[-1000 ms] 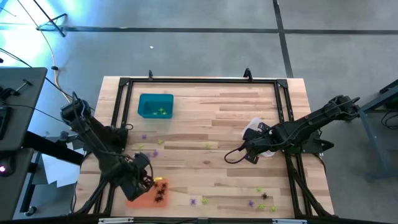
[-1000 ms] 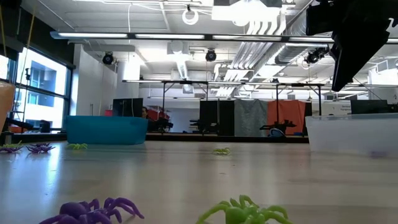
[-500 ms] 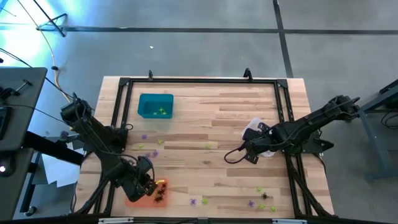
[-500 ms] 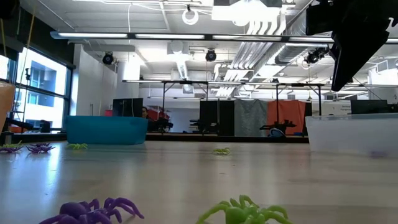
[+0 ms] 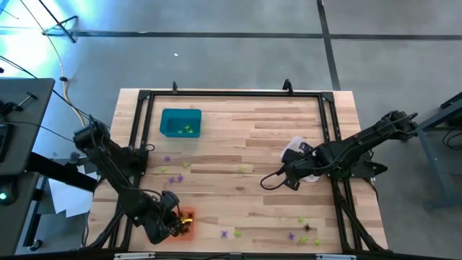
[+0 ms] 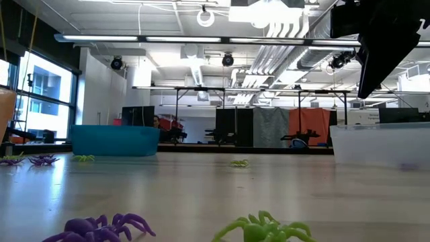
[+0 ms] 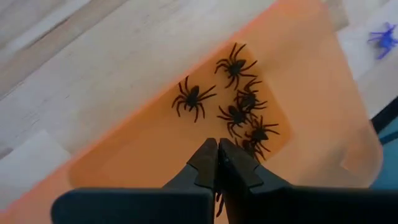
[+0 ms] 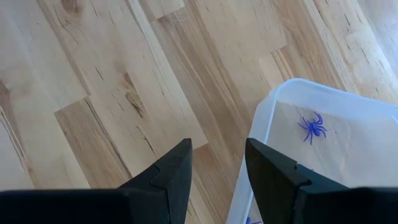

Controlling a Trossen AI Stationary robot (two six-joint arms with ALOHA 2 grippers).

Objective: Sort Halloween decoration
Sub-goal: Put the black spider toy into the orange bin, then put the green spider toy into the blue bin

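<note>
At the table's near-left corner, the left gripper (image 7: pixel 217 152) is hovering over the orange tray (image 7: pixel 323 112), fingers pressed together and holding a black spider.
Black spiders (image 7: pixel 239 112) are lying clustered inside that tray; purple and yellow-green spiders (image 5: pixel 234 233) are lying scattered across the wooden table (image 5: pixel 253 123). Farther right, the right gripper (image 8: pixel 217 155) is waiting with fingers apart beside the clear tray (image 8: pixel 348 102), which is holding a purple spider (image 8: pixel 312 127); beyond, a teal tray (image 5: pixel 180 122) is holding yellow-green pieces.
</note>
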